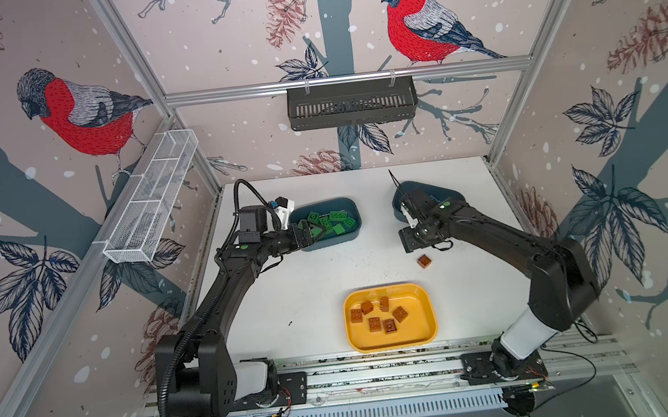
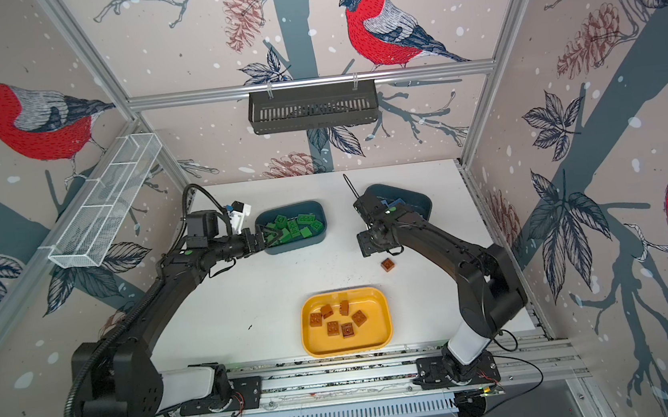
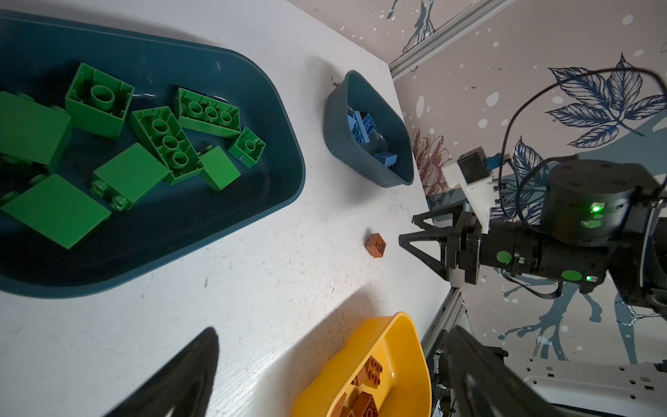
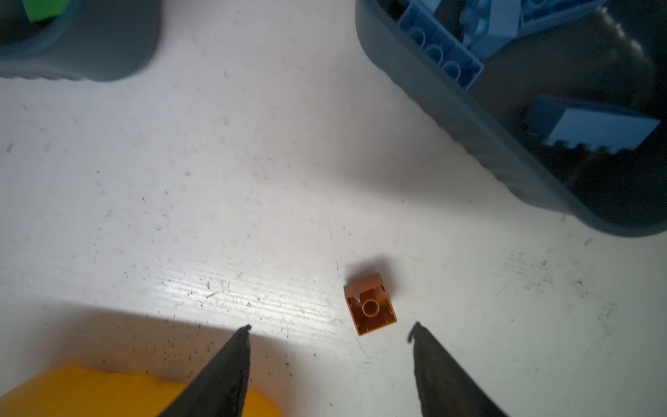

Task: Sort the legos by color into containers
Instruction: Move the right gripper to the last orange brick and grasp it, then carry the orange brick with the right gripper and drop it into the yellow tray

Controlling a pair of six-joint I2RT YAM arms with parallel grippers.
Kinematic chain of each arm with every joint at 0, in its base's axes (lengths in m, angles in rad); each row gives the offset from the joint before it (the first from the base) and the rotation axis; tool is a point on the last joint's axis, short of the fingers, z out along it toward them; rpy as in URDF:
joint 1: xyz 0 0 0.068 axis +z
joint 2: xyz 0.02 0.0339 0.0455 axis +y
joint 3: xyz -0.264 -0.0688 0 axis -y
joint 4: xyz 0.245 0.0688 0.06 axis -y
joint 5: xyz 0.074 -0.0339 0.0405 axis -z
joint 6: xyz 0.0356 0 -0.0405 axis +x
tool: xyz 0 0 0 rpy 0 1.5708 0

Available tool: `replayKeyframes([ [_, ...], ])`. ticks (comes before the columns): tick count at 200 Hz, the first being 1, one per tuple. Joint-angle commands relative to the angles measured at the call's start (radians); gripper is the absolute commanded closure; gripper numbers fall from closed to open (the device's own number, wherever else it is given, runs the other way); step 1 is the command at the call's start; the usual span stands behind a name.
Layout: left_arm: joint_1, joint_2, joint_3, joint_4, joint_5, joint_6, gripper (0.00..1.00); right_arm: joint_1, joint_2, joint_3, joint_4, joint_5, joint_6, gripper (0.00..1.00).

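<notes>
Lego (image 4: 370, 308), small and brown, lying all alone on the white table (image 1: 310, 287) with its hollow side facing up. Sitting between the right tub (image 3: 350, 151) and the yellow tray (image 1: 414, 323), touching neither one.

Right gripper (image 4: 331, 326) pointing at it from just behind. Fingers standing apart, holding nothing, not touching it.

Left gripper (image 1: 311, 233) hanging over the near edge of the left tub (image 3: 260, 202). Fingers spreading wide, with nothing between them.

Green legos (image 3: 169, 140) lying in a jumble inside the left tub, some upside down with holes showing, some flat on their sides. Blue legos (image 3: 361, 124) piling up inside the right tub, partly hiding under the right arm in both top views. Brown legos (image 1: 374, 324), six of them, resting in the yellow tray, spreading over its left and middle and leaving the right end bare.

Both tubs, dark teal, sitting at the far side of the table, well apart from each other. Tray sitting near the front edge, closer to the right arm.
</notes>
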Motion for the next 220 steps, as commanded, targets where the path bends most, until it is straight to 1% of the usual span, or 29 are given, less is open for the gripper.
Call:
replayKeyframes([
  [1,-0.008,0.009,0.004,0.039,0.022,-0.012,0.03,-0.031,-0.033,-0.072,0.043,-0.001,-0.009,0.29],
  [16,-0.009,0.014,0.009,0.035,0.022,-0.010,0.03,-0.046,-0.038,-0.119,0.061,0.000,-0.057,0.29],
  [45,-0.011,0.009,0.009,0.030,0.018,-0.009,0.03,-0.085,-0.044,-0.210,0.143,-0.053,-0.133,0.28],
  [78,-0.011,-0.002,0.001,0.018,0.009,-0.003,0.03,-0.098,-0.021,-0.233,0.209,-0.109,-0.178,0.29],
  [103,-0.011,-0.004,-0.002,0.017,0.004,-0.005,0.03,-0.100,0.026,-0.232,0.218,-0.084,-0.224,0.31],
  [172,-0.010,0.001,-0.004,0.014,-0.002,-0.007,0.03,-0.103,0.109,-0.227,0.222,-0.074,-0.296,0.49],
  [220,-0.011,0.004,0.002,0.008,-0.004,-0.005,0.03,-0.101,0.124,-0.200,0.200,-0.067,-0.309,0.67],
])
